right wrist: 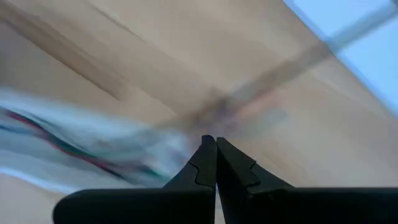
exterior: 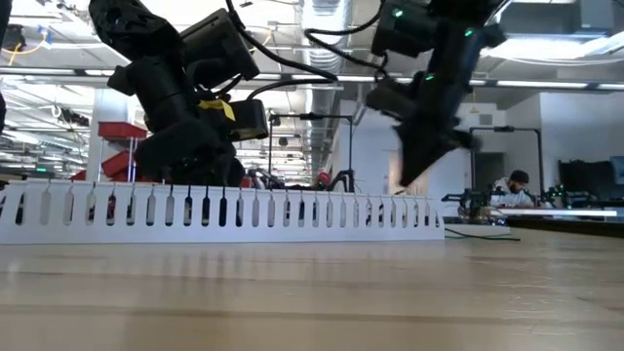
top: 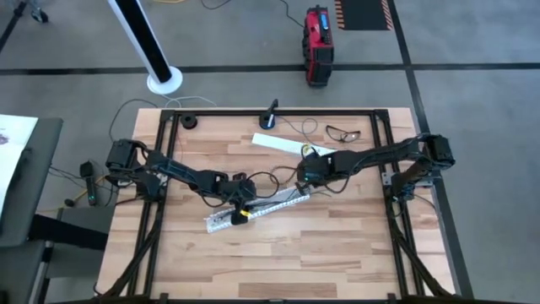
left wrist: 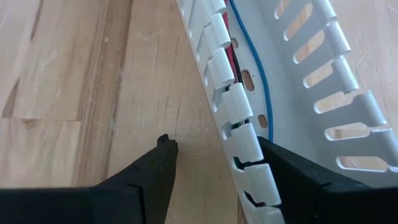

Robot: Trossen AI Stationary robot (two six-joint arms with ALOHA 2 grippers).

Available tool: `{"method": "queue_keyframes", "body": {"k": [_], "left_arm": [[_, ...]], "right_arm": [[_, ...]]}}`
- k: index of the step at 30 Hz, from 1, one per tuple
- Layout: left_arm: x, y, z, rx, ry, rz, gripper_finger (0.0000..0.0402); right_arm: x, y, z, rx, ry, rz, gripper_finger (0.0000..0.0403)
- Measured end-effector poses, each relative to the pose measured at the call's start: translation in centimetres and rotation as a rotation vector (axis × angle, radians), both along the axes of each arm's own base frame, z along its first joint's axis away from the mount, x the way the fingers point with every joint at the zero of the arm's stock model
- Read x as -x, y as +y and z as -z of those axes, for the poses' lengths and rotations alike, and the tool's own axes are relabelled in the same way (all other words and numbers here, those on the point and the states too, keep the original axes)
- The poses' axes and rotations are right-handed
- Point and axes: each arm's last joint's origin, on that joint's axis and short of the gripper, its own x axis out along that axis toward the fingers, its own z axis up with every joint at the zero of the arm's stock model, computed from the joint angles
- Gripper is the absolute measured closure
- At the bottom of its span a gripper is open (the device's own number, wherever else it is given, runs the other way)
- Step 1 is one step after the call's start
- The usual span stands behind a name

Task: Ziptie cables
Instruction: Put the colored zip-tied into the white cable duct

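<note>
**Cables laid in the slotted duct, no tie visible yet**

In the low view, nearest the camera is the bare wooden counter (exterior: 312,292), and across the middle of the frame stands the white slotted cable duct (exterior: 224,214), its fingered wall upright. Behind it, at upper left, hangs the left tool (exterior: 190,166); at upper right the right tool (exterior: 414,171) points down toward the duct's right end.

In the left wrist view the left tool (left wrist: 217,165) stands wide, its fingers (left wrist: 158,168) straddling the duct's near wall (left wrist: 239,134), one finger on the counter side and one inside the channel. The cables (left wrist: 249,68), a blue wire and a red-and-dark one, run along the channel floor in the upper middle of the frame.

In the right wrist view the right tool (right wrist: 216,152) is fully closed with nothing visibly between its tips; blurred coloured wires (right wrist: 74,152) lie at the left of the frame.

From above, the duct (top: 257,207) lies diagonally at centre frame, the left tool (top: 239,213) at its lower-left end and the right tool (top: 302,179) at its upper-right end. A second white strip (top: 278,143) and a pair of glasses (top: 342,133) lie farther up.

As a judgement: the wires look gathered in the channel, but no ziptie shows anywhere, so the binding itself remains to be done.
</note>
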Motion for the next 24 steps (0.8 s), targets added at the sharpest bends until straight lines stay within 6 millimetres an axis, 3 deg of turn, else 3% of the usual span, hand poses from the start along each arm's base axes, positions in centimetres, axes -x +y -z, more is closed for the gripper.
{"method": "queue_keyframes", "body": {"k": [3,12,24], "left_arm": [[0.0,0.0,0.0,-0.004,-0.002,-0.001,0.0194],[0.0,0.0,0.0,-0.008,0.000,-0.011,0.0194],[0.0,0.1,0.0,-0.014,-0.001,-0.006,0.0194]], "right_arm": [[0.9,0.7,0.4,-0.008,0.087,-0.034,0.0403],[0.8,2.0,2.7,-0.092,-0.036,-0.054,0.0403],[0.3,2.3,2.7,-0.085,-0.097,-0.159,0.0403]]}}
